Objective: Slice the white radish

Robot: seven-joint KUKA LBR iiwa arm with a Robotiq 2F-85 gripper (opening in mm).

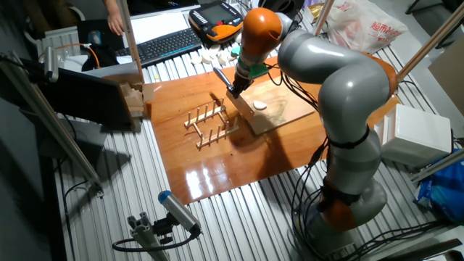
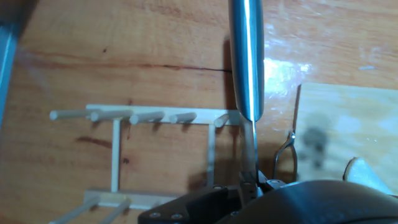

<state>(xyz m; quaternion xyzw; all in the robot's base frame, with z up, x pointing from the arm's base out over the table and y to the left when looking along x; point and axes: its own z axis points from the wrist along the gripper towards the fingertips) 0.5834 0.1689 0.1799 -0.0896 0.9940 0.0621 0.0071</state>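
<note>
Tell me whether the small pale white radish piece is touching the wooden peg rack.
Apart. The fixed view shows the white radish piece lying on the light wooden cutting board, with bare board between it and the wooden peg rack.

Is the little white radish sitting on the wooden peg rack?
No, the white radish lies on the light cutting board, beside the peg rack.

robotics lab | aluminium-slat bench (image 1: pixel 109 188) | teach pendant (image 1: pixel 216 20) | keyboard (image 1: pixel 165 45)

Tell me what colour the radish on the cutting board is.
Pale white radish; clearest in the fixed view.
</note>
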